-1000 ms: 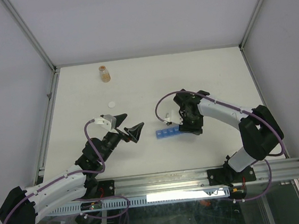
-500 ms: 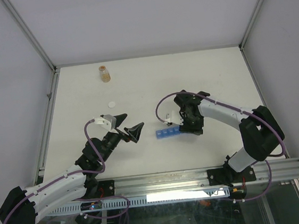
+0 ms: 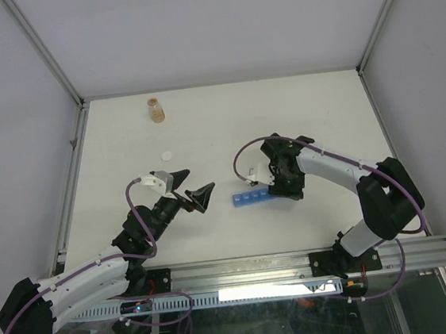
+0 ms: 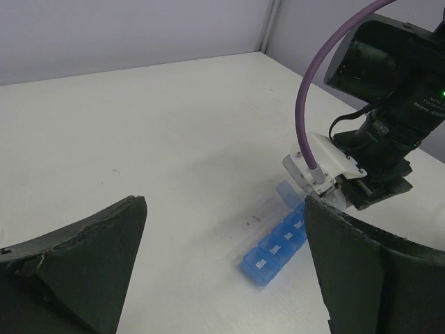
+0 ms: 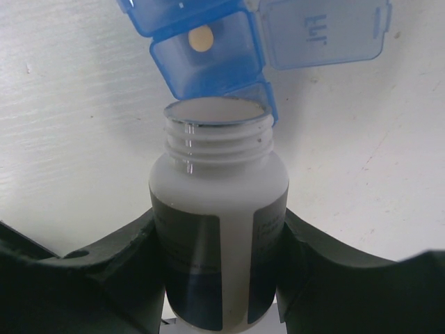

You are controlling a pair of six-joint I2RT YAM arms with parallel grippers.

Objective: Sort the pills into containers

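Blue containers (image 3: 246, 199) lie mid-table, their right end at the bottle's mouth.
One open cell holds a pill (image 5: 201, 39), its lid (image 5: 323, 31) swung aside. The strip's long axis runs left to right, and the uncapped white bottle (image 5: 219, 229) points its mouth just beside that cell. The right gripper (image 3: 282, 185), half-closed around the bottle at the strip's right end, is the nearer arm. The left gripper (image 3: 191, 188) hangs spread wide and holds nothing, apart from the left end.

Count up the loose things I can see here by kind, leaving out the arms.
Bottles: 2, amber bottle and white bottle
Blue pill box: 1
Pill showing: 1
White disc: 1
Total: 5
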